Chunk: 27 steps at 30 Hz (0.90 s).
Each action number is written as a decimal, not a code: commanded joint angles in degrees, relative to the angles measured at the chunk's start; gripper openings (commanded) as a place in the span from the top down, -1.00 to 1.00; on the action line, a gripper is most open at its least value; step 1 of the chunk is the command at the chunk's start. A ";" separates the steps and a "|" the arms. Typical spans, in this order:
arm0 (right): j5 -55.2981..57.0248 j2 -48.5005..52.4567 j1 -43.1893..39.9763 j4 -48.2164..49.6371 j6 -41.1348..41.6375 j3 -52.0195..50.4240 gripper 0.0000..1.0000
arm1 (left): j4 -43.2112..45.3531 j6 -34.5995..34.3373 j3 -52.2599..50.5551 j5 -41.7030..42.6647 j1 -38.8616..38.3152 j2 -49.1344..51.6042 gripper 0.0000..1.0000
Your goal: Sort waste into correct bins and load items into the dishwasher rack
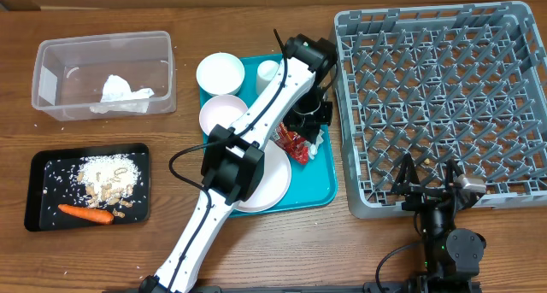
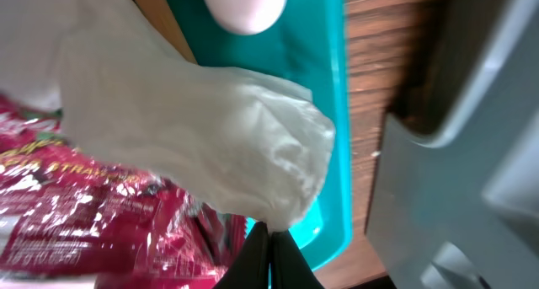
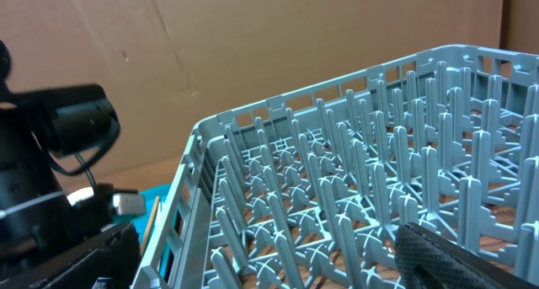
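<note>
On the worktop point(image 1: 256, 11), the grey dishwasher rack point(image 1: 444, 96) stands at the right, with the right jaws released at its near edge. Over the teal tray point(image 1: 316, 186), the left jaws clench the edge of the white napkin point(image 2: 210, 129), beside the red wrapper point(image 2: 76, 213).

The left arm point(image 1: 256, 114) is white and goes slantwise from the bottom edge of the overhead view up to the upper middle, with a black joint point(image 1: 232, 169) halfway. The left gripper point(image 2: 268, 251) points down, its two fingertips pressed together. The black right arm point(image 1: 446, 237) sits in the lower right corner, and the right gripper point(image 1: 427, 175) is spread wide.
</note>
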 commanded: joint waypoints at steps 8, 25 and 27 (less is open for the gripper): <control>-0.13 -0.44 -0.22 0.37 -0.35 -0.59 -1.00 | 2.36 1.64 4.15 -2.08 9.68 -22.71 0.92; -0.13 -0.44 -0.22 0.37 -0.35 -0.59 -1.00 | 1.36 -0.26 3.45 -22.10 45.03 -24.04 0.34; -0.13 -0.44 -0.22 0.37 -0.35 -0.59 -1.00 | 1.25 -0.26 3.43 -22.18 46.56 -22.29 -0.36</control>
